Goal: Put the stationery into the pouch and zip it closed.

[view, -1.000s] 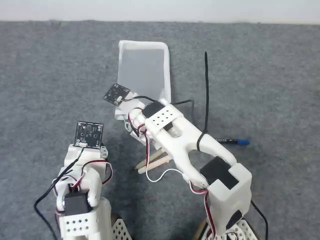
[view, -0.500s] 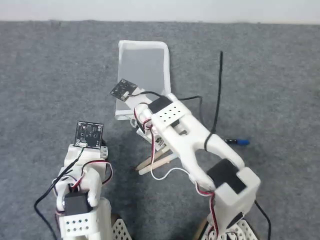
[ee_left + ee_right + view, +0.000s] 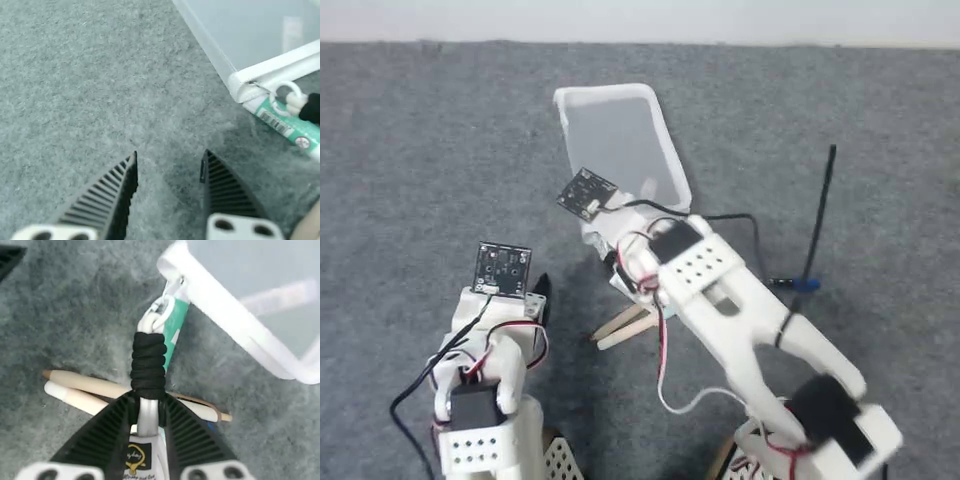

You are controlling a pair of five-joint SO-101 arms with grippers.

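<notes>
The right end effector (image 3: 148,402) is clenched on the black cord pull (image 3: 148,365) of the zip, at the corner of the white pouch (image 3: 620,140) that lies flat on the grey bench (image 3: 420,150) ahead of both arms. Touching that corner is what looks like a green and white tube (image 3: 176,330), with two pale wooden pencils (image 3: 80,380) crossed beneath the arm and a blue-capped pen (image 3: 798,284) farther right. The left end effector (image 3: 167,172) hangs released over the bench, near the pouch's corner.
</notes>
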